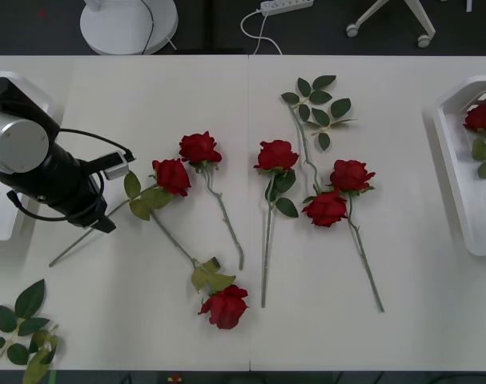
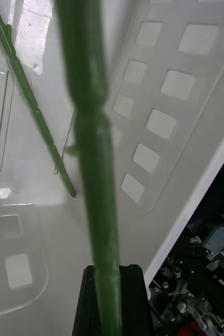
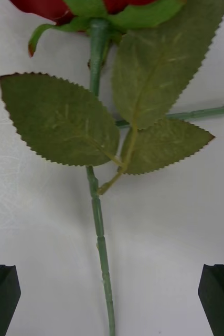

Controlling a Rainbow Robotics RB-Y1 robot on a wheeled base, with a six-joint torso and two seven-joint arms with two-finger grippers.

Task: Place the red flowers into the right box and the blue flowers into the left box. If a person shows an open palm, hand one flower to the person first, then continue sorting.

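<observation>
A: Where is the left gripper (image 1: 106, 210)?

B: At the table's (image 1: 146, 336) left side, low over the stem of one rose (image 1: 172, 176). Its wrist view shows the two black fingers (image 3: 1, 299) spread wide at the corners, with the stem running between them and nothing clasped. That rose's leaves lie flat on the white top just ahead of the fingers.

A: And the right gripper (image 2: 110, 299)?

B: Inside the right box (image 1: 459, 184), at the table's right edge. The black fingers are clenched on a green stem (image 2: 93, 157), which runs straight up from between them. Behind it you see the box's white floor and its wall with square cut-outs. A second, thinner stem (image 2: 33, 105) lies on that floor.

A: What is already in the right box?

B: One red bloom (image 1: 483, 118) with a leaf, at the far end.

A: How many roses on the table?

B: Six red ones in the middle: two side by side left of centre, one at the centre, two touching right of centre, and one at the near edge (image 1: 224, 307).

A: Anything else?

B: A leaf sprig (image 1: 316, 108) far of centre, another (image 1: 22, 328) at the near left corner. The left box (image 1: 2, 224) sits at the left edge, mostly behind the arm.
</observation>
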